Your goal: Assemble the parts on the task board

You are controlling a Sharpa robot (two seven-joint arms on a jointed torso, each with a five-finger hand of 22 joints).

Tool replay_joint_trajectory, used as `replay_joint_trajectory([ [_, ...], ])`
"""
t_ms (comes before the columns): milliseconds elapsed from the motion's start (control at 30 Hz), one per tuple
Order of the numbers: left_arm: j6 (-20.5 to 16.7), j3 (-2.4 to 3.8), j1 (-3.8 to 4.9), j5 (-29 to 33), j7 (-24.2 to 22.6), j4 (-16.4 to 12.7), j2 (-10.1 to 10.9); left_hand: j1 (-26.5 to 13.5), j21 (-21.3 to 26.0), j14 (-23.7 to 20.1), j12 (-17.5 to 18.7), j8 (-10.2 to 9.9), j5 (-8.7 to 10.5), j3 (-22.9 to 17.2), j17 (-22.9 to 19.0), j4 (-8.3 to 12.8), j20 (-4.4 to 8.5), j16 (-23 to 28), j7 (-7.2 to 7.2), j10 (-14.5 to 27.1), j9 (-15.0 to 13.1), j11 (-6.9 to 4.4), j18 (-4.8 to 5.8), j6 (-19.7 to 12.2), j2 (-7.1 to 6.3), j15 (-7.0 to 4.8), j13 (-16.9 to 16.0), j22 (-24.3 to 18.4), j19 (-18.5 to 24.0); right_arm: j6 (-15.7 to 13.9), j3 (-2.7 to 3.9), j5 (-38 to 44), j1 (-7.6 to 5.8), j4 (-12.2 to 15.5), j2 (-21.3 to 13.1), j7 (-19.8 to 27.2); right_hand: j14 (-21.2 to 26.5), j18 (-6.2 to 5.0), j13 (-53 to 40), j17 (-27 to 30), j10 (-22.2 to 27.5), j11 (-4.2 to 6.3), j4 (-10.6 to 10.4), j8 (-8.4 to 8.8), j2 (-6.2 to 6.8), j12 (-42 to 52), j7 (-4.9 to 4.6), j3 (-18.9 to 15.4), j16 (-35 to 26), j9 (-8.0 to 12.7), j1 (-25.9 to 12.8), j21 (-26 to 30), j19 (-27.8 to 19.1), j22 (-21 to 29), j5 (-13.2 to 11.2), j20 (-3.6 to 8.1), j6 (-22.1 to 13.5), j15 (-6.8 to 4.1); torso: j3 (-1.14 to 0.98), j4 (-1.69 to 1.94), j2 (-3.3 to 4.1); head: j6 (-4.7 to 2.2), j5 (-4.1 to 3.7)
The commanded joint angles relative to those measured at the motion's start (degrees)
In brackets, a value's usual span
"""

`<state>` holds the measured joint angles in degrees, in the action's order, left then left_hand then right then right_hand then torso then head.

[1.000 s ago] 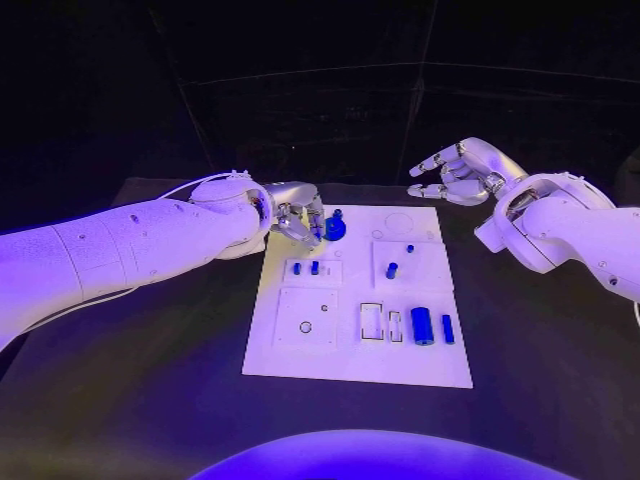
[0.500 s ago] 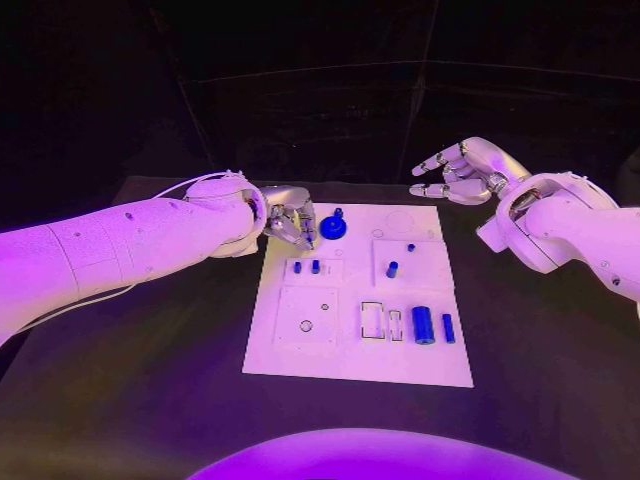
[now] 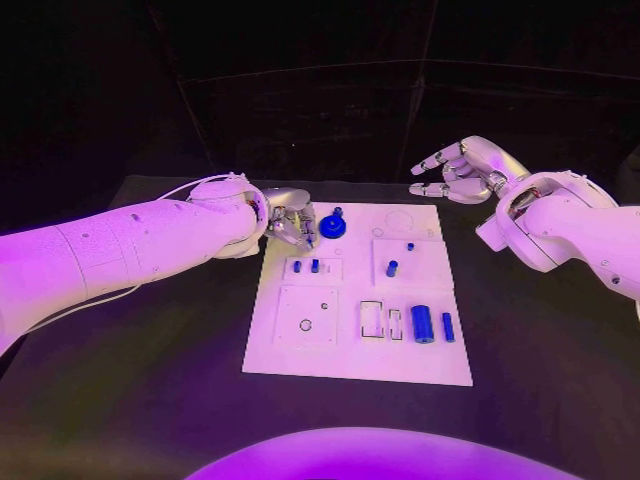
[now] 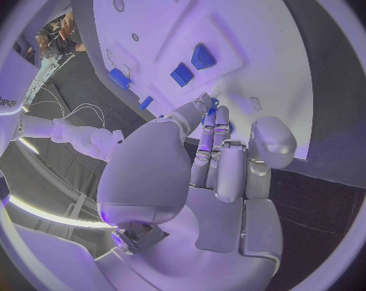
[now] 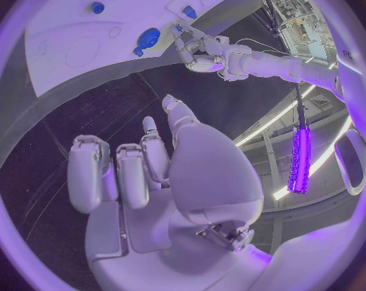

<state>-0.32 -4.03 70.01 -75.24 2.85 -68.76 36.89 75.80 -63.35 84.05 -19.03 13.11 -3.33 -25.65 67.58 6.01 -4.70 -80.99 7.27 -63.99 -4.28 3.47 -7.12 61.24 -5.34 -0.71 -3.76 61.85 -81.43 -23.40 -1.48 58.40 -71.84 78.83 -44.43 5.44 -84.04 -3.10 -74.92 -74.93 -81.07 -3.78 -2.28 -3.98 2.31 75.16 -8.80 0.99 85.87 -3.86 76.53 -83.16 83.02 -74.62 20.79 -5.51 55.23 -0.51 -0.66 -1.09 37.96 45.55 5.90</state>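
The white task board (image 3: 356, 360) lies mid-table. A round blue part (image 3: 333, 226) with a small knob stands near its far left corner. My left hand (image 3: 294, 224) hovers just left of it, fingers stretched toward it, holding a small blue piece; the right wrist view shows a small gap between the left hand (image 5: 201, 52) and the round blue part (image 5: 148, 37). In the left wrist view the fingertips (image 4: 209, 119) point at the board (image 4: 256, 39). My right hand (image 3: 457, 172) floats beyond the board's far right corner, empty, fingers apart.
Two small blue pegs (image 3: 306, 267) stand in a left block, and another peg (image 3: 392, 269) stands further right. A thick blue cylinder (image 3: 423, 325) and a thin one (image 3: 447, 328) lie near the right edge, beside open slots (image 3: 372, 319). Black table surrounds the board.
My left hand has drawn back a little to the left, off the round blue part, which stays on the board. The right hand has not moved.
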Motion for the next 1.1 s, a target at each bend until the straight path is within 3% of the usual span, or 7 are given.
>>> replay_joint_trajectory([
  [33, 0.21, -0.06, -0.05, -0.05, -0.32, 0.2, -0.22, -0.22, -0.29, 1.37, 0.32, -0.2, 0.28, -0.3, -0.06, -0.08, 0.13, 0.16, -0.05, -0.3, 0.02, 0.04, 0.93, 0.53, 0.05, -0.44, -0.06, 0.05, -0.27, 0.32, 0.03, -0.07, -0.11, 0.14, 0.0, 0.35, -4.03, -0.11, -2.96, -6.27, 0.39, 0.1, 0.25, -0.06, -0.53, 0.01, 0.0, -0.1, -0.27, -0.01, 0.15, 0.39, -0.23, 0.0, 0.14, 0.12, 0.34, -0.18, 0.01, -0.03, 0.01, -0.01, 0.02],
  [933, 0.86, -0.28, -0.24, -0.71, -0.33, 0.43, -1.16, -0.06, -0.31, 1.3, 0.57, -0.35, 0.29, -0.51, -0.28, 0.13, 0.14, 0.25, -0.09, -0.49, 0.0, -0.01, 0.93, 0.67, 0.04, -0.46, -0.08, 0.12, -0.2, 0.45, 0.03, -0.07, -0.11, 0.07, 0.19, 0.3, -4.03, -0.11, -2.96, -6.27, 0.39, 0.1, 0.25, -0.06, -0.53, 0.01, 0.0, -0.1, -0.27, -0.01, 0.15, 0.39, -0.23, 0.0, 0.14, 0.12, 0.34, -0.18, 0.03, 0.0, 0.01, 0.14, -0.09],
  [1100, 0.98, -0.29, -0.24, -0.75, -0.04, 0.52, -1.28, -0.32, -0.25, 1.22, 1.38, -1.11, 0.3, -0.63, -0.51, 0.32, 0.07, 0.32, 0.25, -0.22, 0.15, 0.28, 0.94, 0.16, -0.36, -0.28, -0.03, 0.18, -0.03, 0.45, 0.03, -0.07, -0.11, 0.09, 0.16, 0.27, -4.03, -0.11, -2.96, -6.27, 0.39, 0.1, 0.25, -0.06, -0.53, 0.01, 0.0, -0.1, -0.27, -0.01, 0.15, 0.39, -0.23, 0.0, 0.14, 0.12, 0.34, -0.18, 0.0, 0.01, 0.0, 0.22, -0.2],
])
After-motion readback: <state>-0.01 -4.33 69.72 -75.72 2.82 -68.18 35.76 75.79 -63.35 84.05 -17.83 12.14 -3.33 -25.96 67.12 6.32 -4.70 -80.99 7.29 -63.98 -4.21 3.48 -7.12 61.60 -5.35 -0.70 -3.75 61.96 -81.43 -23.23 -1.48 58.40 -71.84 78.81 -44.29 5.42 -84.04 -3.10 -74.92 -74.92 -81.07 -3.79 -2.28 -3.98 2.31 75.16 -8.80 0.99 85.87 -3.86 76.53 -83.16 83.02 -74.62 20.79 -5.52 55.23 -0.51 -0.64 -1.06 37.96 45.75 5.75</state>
